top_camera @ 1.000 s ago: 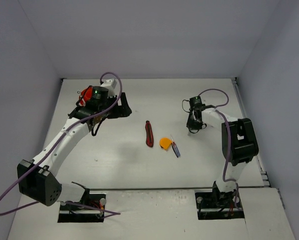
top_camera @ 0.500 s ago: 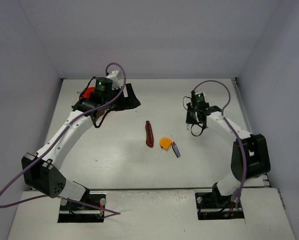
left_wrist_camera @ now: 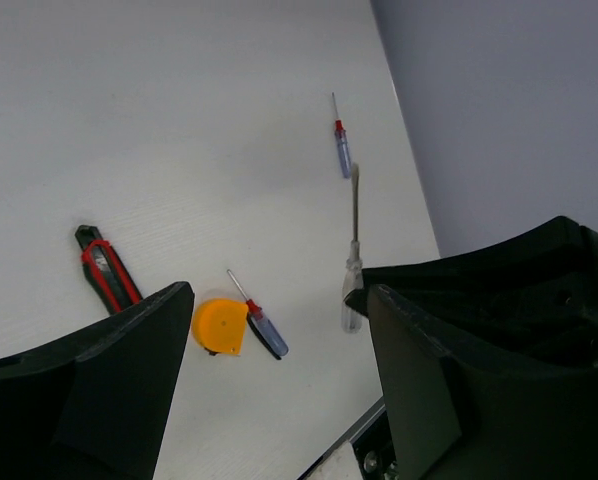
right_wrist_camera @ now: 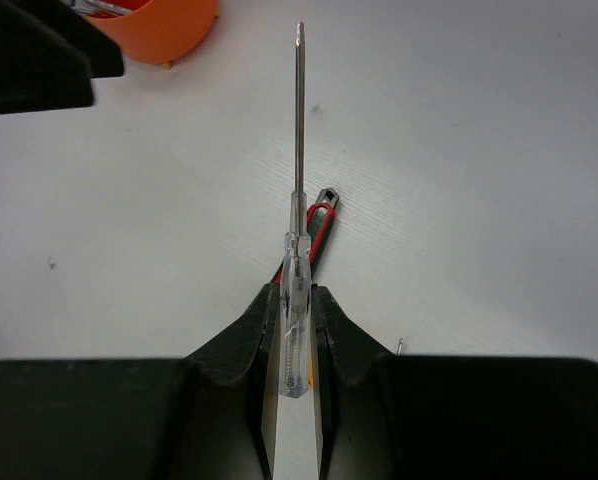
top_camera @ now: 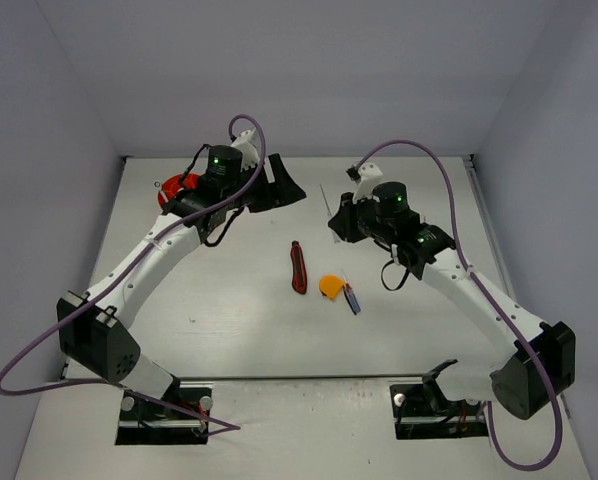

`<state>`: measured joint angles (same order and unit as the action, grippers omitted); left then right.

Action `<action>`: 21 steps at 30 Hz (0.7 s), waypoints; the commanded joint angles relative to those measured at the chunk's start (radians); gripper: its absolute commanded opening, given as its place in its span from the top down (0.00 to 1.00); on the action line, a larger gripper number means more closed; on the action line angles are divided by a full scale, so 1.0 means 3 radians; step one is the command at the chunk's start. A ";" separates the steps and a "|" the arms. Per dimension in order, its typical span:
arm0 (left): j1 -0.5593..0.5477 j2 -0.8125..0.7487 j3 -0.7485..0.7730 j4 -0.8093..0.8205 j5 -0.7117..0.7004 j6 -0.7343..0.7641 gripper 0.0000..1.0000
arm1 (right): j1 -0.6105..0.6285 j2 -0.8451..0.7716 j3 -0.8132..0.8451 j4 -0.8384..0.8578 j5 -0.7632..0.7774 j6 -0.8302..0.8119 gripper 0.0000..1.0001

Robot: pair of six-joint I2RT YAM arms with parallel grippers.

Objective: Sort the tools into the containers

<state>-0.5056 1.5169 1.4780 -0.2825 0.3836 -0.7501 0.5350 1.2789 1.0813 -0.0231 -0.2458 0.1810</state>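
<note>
One clear-handled screwdriver [right_wrist_camera: 296, 250] is held clear of the surface [top_camera: 229, 320]. The right fingers [right_wrist_camera: 247, 332] are clamped tight on its handle. In the right wrist view the bare shaft runs straight out past them toward 12 o'clock. From overhead that thin shaft and the end of the handle show, a little toward 1 o'clock from the middle of the surface.

The round orange-red tub [right_wrist_camera: 169, 30] stands at about 10 o'clock on the surface. Overhead, the left arm hides most of it. The right wrist view shows its wall at 11 o'clock and a silver metal piece [right_wrist_camera: 97, 7] inside the rim, cropped too short to name.

Three more tools lie near the middle. A red-and-black tool [top_camera: 298, 268] lies lengthwise from 12 to 6 o'clock. An orange tape measure [top_camera: 329, 286] sits at its 4 o'clock, near but apart. A blue-and-red screwdriver [top_camera: 351, 298] lies just beside the tape measure, again at 4 o'clock; I cannot tell whether they touch.

The left wrist view adds a second small screwdriver [left_wrist_camera: 343, 150], also blue and red, lying well apart at 1 o'clock of the tape measure. The overhead view does not show it.

The left fingers [left_wrist_camera: 109, 370] are spread wide with nothing between them. They hang in the air at 3 o'clock of the tub, over the far part of the surface. The right fingers are near them, at their 4 o'clock.
</note>
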 commanded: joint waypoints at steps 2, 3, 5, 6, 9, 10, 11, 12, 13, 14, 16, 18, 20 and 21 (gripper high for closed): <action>-0.0153 0.0035 0.0233 0.0457 0.0047 -0.0243 0.38 | 0.0123 -0.0050 0.0199 0.0341 -0.0192 -0.0041 1.00; -0.0174 0.0047 0.0227 0.0505 0.0043 -0.0264 0.39 | 0.0132 -0.0047 0.0203 0.0348 -0.0201 -0.0041 1.00; -0.0216 0.0082 0.0230 0.0564 0.0030 -0.0292 0.42 | 0.0143 -0.0045 0.0205 0.0360 -0.0208 -0.0037 1.00; -0.0243 0.0098 0.0238 0.0563 0.0015 -0.0298 0.42 | 0.0144 -0.0046 0.0207 0.0370 -0.0210 -0.0034 1.00; -0.0313 0.0122 0.0247 0.0501 -0.0072 -0.0322 0.43 | 0.0144 -0.0055 0.0222 0.0397 -0.0212 -0.0021 1.00; -0.0333 0.0119 0.0232 0.0498 -0.0119 -0.0334 0.44 | 0.0144 -0.0055 0.0225 0.0402 -0.0209 -0.0020 1.00; -0.0355 0.0113 0.0207 0.0502 -0.0158 -0.0350 0.45 | 0.0144 -0.0057 0.0223 0.0404 -0.0206 -0.0018 1.00; -0.0373 0.0106 0.0183 0.0509 -0.0192 -0.0367 0.47 | 0.0144 -0.0062 0.0219 0.0406 -0.0200 -0.0015 1.00; -0.0385 0.0100 0.0168 0.0515 -0.0219 -0.0382 0.48 | 0.0141 -0.0068 0.0213 0.0412 -0.0188 -0.0015 1.00; -0.0395 0.0096 0.0150 0.0524 -0.0241 -0.0397 0.49 | 0.0142 -0.0072 0.0208 0.0417 -0.0179 -0.0013 1.00; -0.0405 0.0093 0.0118 0.0537 -0.0260 -0.0422 0.51 | 0.0144 -0.0075 0.0205 0.0420 -0.0173 -0.0010 1.00; -0.0412 0.0093 0.0104 0.0538 -0.0261 -0.0440 0.58 | 0.0144 -0.0075 0.0211 0.0425 -0.0167 -0.0010 1.00; -0.0427 0.0098 0.0092 0.0549 -0.0256 -0.0445 0.67 | 0.0144 -0.0070 0.0215 0.0430 -0.0155 -0.0010 1.00; -0.0432 0.0098 0.0087 0.0555 -0.0256 -0.0447 0.69 | 0.0144 -0.0070 0.0215 0.0430 -0.0150 -0.0010 1.00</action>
<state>-0.6273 1.5764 1.4948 -0.1975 0.3223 -0.8626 0.5739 1.2789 1.0981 0.0196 -0.2897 0.1810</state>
